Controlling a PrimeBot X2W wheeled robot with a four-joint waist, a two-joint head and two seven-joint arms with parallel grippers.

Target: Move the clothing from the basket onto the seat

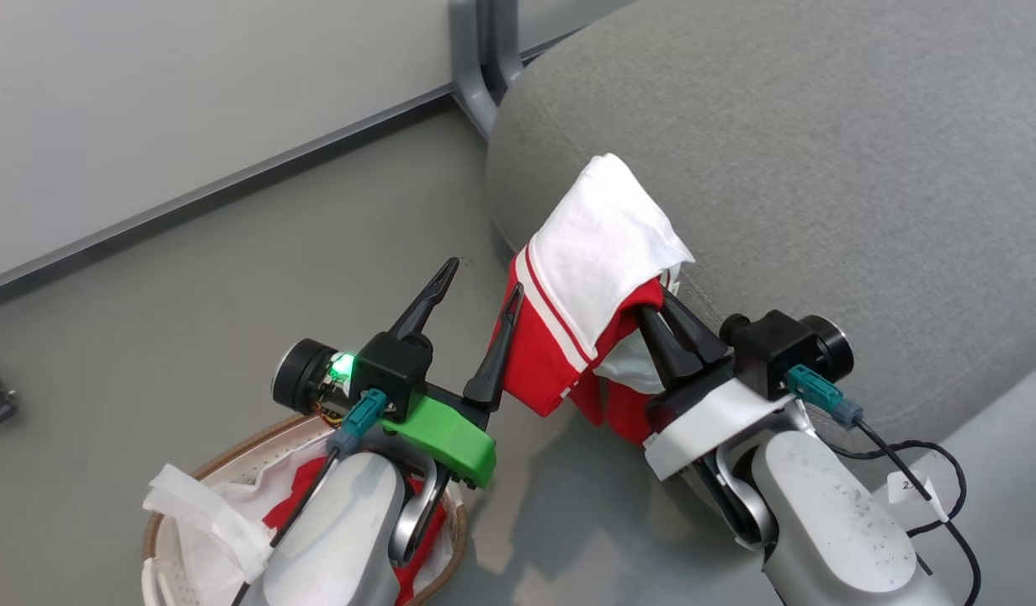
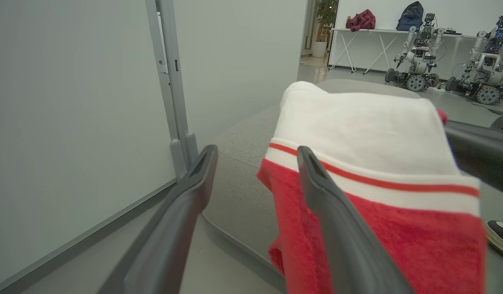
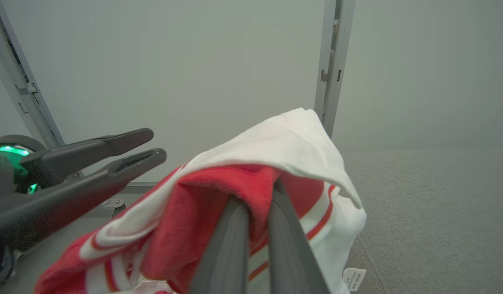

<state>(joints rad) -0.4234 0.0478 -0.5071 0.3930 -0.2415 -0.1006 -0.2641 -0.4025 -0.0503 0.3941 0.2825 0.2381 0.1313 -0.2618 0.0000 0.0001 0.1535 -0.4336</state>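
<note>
Right fingers (image 1: 661, 345) clamped on clothing (image 1: 602, 252) at seat (image 1: 820, 168) edge, left fingers (image 1: 415, 310) spread wide beside it

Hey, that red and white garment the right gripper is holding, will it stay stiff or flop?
Probably floppy: the garment drapes in folds over the shut right gripper. Likely light, since one pinch carries it. It should slump on the seat, not roll.

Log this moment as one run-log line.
right gripper: shut on garment | left gripper: open, empty | garment: at seat edge | basket: red clothing inside
</note>
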